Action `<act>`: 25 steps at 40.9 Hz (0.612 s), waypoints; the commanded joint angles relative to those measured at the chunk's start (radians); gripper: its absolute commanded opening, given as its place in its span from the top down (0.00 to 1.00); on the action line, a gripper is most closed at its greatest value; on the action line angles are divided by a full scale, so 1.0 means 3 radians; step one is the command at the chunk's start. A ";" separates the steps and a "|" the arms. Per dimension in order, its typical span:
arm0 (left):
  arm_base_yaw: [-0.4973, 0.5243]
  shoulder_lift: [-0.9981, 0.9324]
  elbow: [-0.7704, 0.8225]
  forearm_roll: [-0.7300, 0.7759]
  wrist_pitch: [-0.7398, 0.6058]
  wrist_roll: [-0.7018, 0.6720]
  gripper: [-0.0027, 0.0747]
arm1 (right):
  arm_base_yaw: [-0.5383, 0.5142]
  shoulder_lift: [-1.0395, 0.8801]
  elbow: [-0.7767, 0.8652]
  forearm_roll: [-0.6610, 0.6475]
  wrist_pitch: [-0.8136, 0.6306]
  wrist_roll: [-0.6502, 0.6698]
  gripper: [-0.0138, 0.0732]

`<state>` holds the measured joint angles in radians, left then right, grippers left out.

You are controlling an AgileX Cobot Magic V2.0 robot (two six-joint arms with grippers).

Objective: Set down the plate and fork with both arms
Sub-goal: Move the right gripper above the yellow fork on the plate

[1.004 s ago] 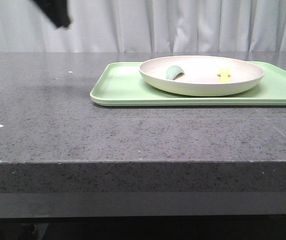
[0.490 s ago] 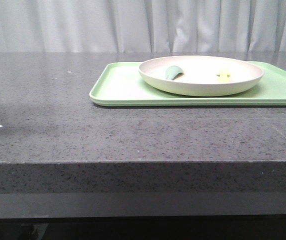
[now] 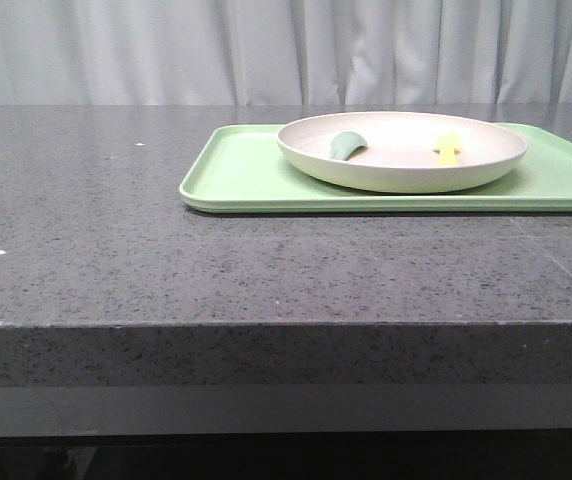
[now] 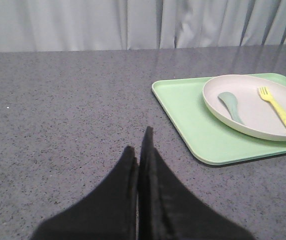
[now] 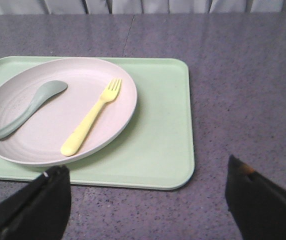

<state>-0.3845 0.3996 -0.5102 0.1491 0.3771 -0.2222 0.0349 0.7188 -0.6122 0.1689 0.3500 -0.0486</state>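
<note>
**Plate and fork resting on the tray, both arms clear of them**

Looking along the front view first: a dark speckled stone table [image 3: 116, 250] fills the foreground, with a pale curtain [image 3: 166, 50] hanging behind it. On the right half of the table lies a flat light-green tray [image 3: 236, 175]. The plate [image 3: 402, 172] sits on the tray. Inside it, a teal spoon-like piece [image 3: 347, 145] lies toward the left, the fork [image 3: 449, 149] toward the right, the two apart. No arm shows in this view.

Left wrist view: the left gripper [image 4: 139, 150] hangs over bare table, its two dark fingers pressed together with nothing between them. The tray [image 4: 183, 120] is well apart from it. The plate [image 4: 263, 131] carries the teal piece [image 4: 231, 106] and the fork [image 4: 279, 109] side by side, not touching. Open tabletop lies between fingers and tray.

Right wrist view: the right gripper [image 5: 148, 192] is spread wide, one finger [image 5: 38, 205] at each lower corner, empty. The tray's near edge [image 5: 148, 175] lies just beyond the fingertips. The plate [image 5: 110, 130] sits toward one end of the tray, leaving bare green at the other. The fork [image 5: 91, 117] lies flat in the plate, tines pointing away from the gripper; the teal piece [image 5: 30, 106] lies beside it.
</note>
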 commanded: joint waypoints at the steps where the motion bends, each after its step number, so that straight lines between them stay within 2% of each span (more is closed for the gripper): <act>1: 0.0005 -0.0266 0.0034 0.0010 -0.0258 -0.0038 0.99 | 0.0008 0.0294 -0.0368 0.0223 0.0043 -0.0030 0.10; 6: 0.0005 -0.0442 0.0125 0.0010 -0.0266 -0.0038 0.99 | 0.0136 0.0869 -0.0862 0.0356 0.0485 -0.0030 0.10; 15: 0.0005 -0.0457 0.0134 0.0010 -0.0254 -0.0038 0.99 | 0.0585 0.1940 -0.1807 0.0359 0.0852 0.0075 0.14; 21: 0.0005 -0.0457 0.0134 0.0010 -0.0254 -0.0038 0.99 | 0.0627 0.2623 -0.2443 0.0359 0.1162 0.0276 0.23; 25: 0.0005 -0.0457 0.0134 0.0010 -0.0254 -0.0038 0.99 | 0.0627 0.2954 -0.2748 0.0356 0.1339 0.0329 0.24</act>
<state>-0.3845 0.2533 -0.4428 0.1491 0.3789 -0.2222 0.2230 1.5749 -1.3419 0.2697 0.7437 0.0341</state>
